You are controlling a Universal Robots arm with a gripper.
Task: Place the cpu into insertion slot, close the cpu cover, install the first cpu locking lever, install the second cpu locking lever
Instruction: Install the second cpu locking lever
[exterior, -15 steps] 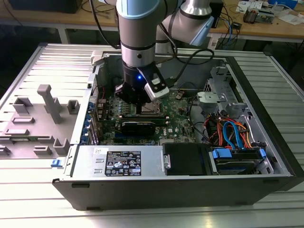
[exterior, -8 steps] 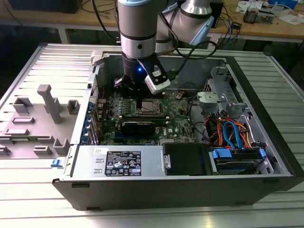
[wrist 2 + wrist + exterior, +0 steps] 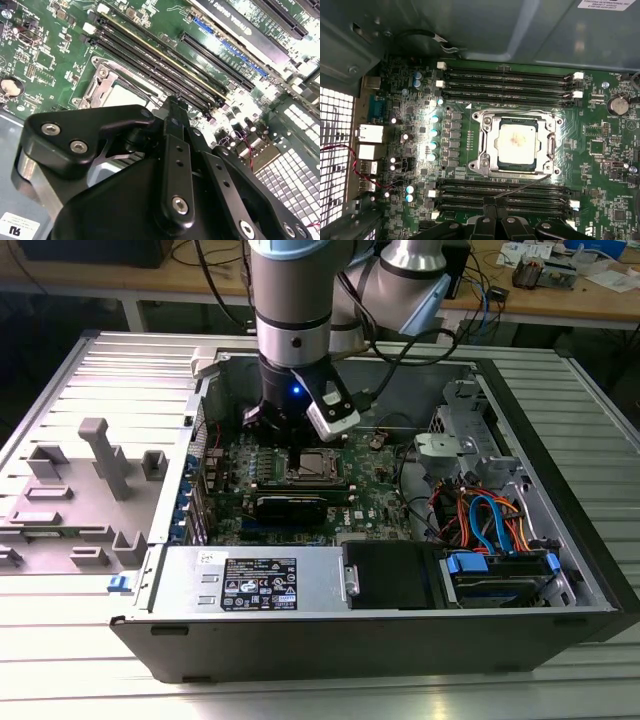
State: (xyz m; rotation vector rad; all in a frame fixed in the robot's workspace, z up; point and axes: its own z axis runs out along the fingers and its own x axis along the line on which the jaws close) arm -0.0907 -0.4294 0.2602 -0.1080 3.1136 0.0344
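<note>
Showing one cpu (image 3: 517, 141) under one cpu cover (image 3: 487, 142), eight long memory slots (image 3: 507, 75), four to each side, and one coin battery (image 3: 618, 105).

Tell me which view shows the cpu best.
The first wrist view: the cpu lies fully exposed, framed by the cpu cover. The second wrist view catches a corner behind the gripper; the exterior view shows it small beneath the arm.

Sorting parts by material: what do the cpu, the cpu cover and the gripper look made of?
The cpu: dull pale metal top, matte. The cpu cover: thin shiny silver metal, bright glints on its frame. The gripper: black, matte links with silver screws in the second wrist view; metal or plastic, unclear.
</note>
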